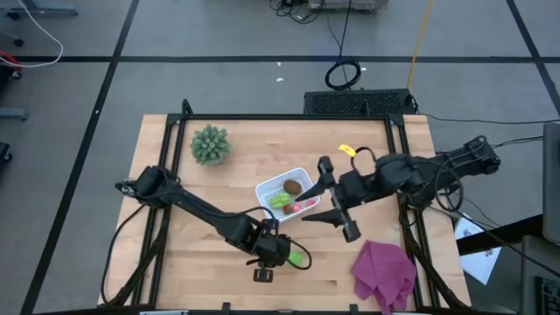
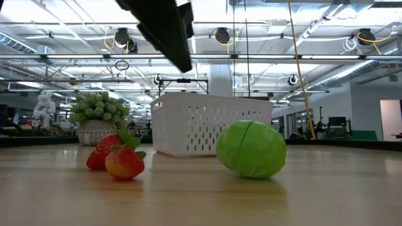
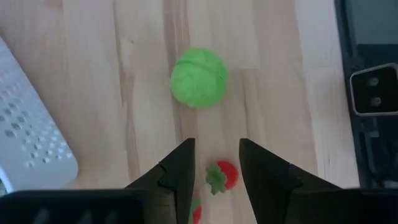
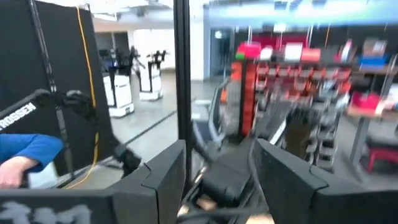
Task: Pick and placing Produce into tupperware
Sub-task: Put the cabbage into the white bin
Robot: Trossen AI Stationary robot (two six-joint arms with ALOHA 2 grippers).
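Grey floor [image 1: 219,83] with dark tape lines surrounds the wooden table [image 1: 254,153]. Black cables [image 1: 343,73] lie coiled beyond it. Ceiling pipes [image 2: 301,59] and red shelving [image 4: 292,74] visible behind.

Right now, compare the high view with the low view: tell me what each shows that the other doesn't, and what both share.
Only the high view shows both arms whole, the left end effector near the table's front edge, the right end effector beside the tupperware, the produce inside it, including a brown round piece, and the purple cloth.

Only the low view shows two strawberries on the table and the tupperware's perforated wall.

Both show the tupperware, the green round piece outside it, and the spiky green plant.
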